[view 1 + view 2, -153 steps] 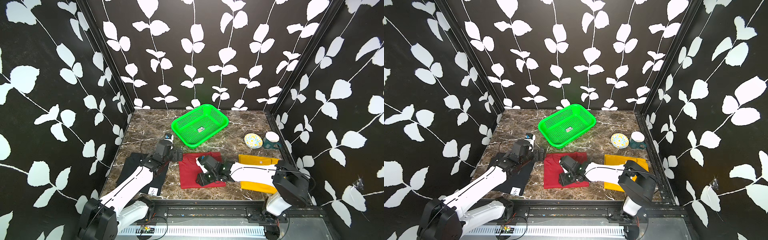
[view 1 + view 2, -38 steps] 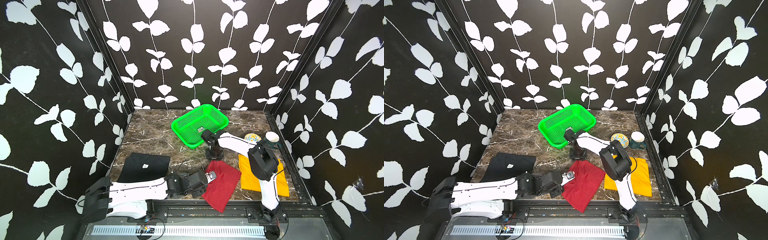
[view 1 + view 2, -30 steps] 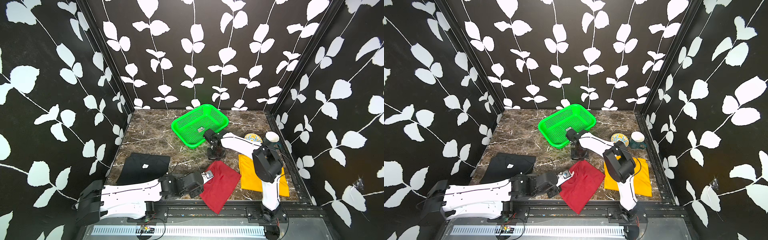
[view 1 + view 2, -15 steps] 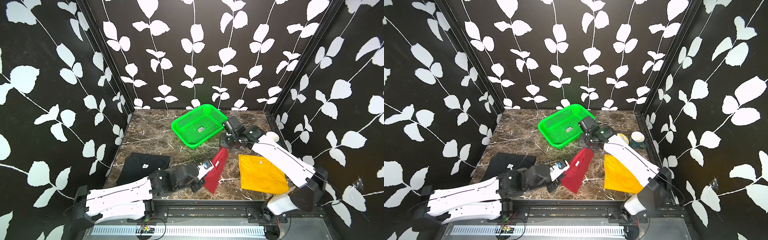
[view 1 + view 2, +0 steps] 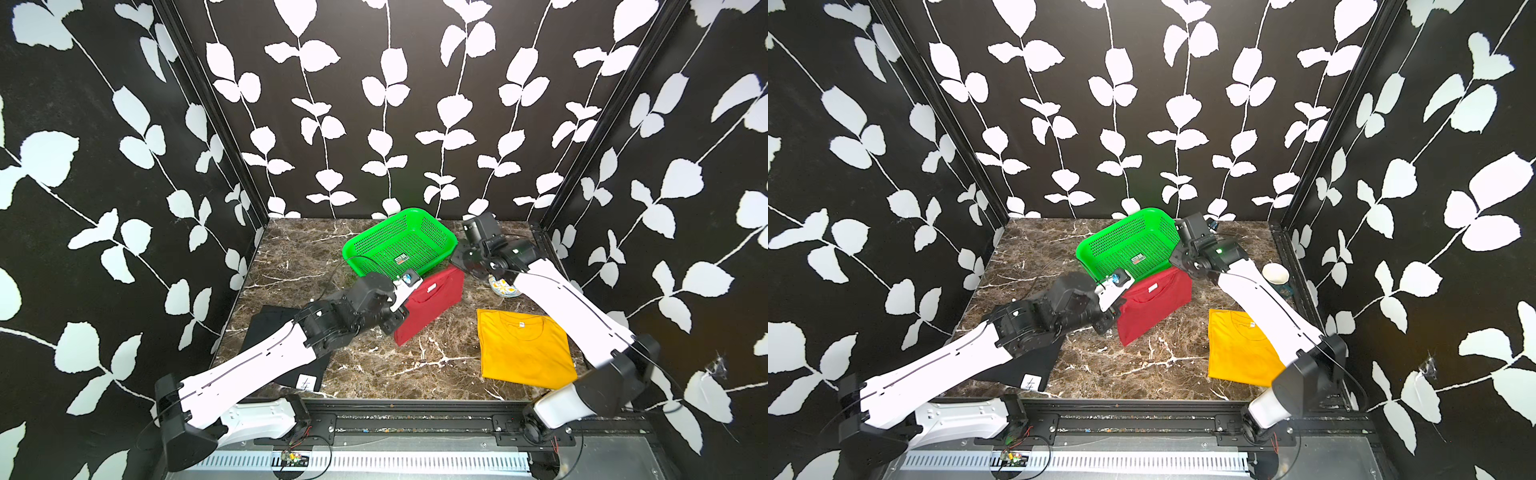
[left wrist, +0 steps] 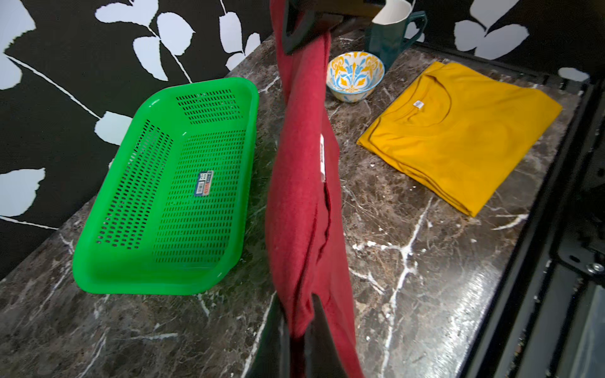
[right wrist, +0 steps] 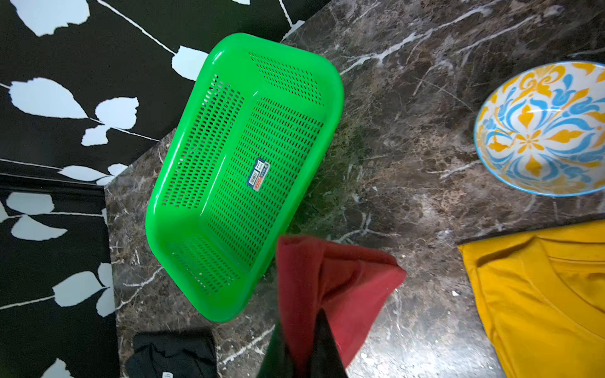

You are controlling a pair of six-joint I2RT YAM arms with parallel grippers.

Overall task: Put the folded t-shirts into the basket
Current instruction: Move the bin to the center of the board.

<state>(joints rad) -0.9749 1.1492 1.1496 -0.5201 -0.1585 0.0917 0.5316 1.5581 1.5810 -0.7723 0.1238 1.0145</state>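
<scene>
Left wrist view has the left gripper (image 6: 298, 322) clamped on one end of the red t-shirt (image 6: 304, 196); my right gripper (image 7: 304, 343) pinches the far end. Since a second ago it has come up off the table (image 5: 374, 365) and hangs stretched between them, just beside the empty basket (image 5: 432, 230). Yellow-orange t-shirt (image 5: 521, 349) and black t-shirt (image 5: 268, 322) lie flat; I judge a swing over the rim comes next

No wording is legible anywhere. The sticker (image 7: 259, 174) on the floor of the basket (image 7: 226, 312) carries a barcode and coloured bands of print too small to read. The white tag (image 5: 306, 381) on the black t-shirt (image 5: 268, 322), at lower centre-left in both top views, bears a small dark mark that cannot be made out. The neck label (image 6: 322, 157) of the red t-shirt (image 6: 301, 203) and the collar label (image 6: 417, 104) of the yellow t-shirt (image 6: 458, 137) show nothing readable.
</scene>
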